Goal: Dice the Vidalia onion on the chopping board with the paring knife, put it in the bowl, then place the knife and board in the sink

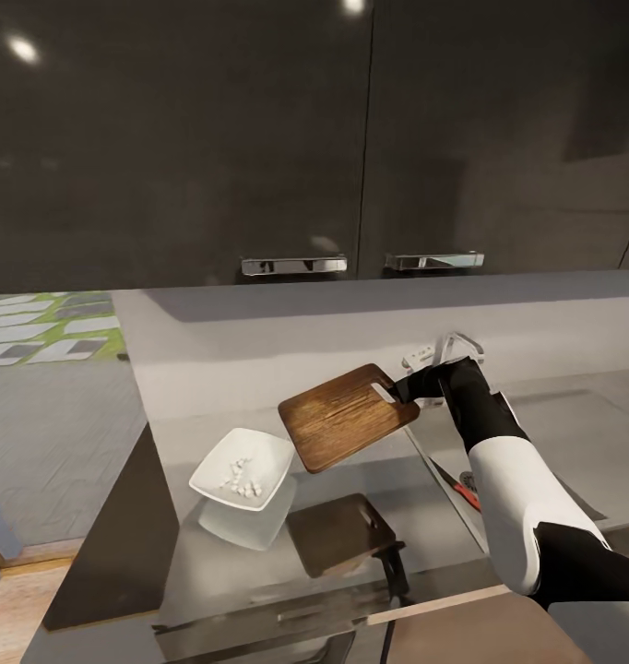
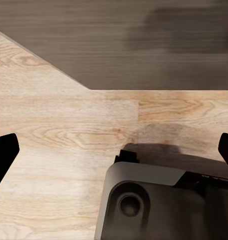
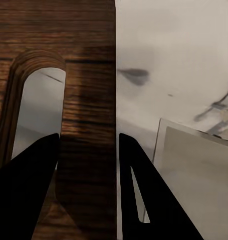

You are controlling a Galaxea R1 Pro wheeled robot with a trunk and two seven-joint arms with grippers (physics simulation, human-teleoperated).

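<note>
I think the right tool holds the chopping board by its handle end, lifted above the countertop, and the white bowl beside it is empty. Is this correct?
Not quite: the bowl is not empty. The head view shows small white diced pieces lying in it. The rest holds: the right tool grips the chopping board at its handle end, lifted above the countertop; the right wrist view shows its fingers closed beside the slot.
</note>
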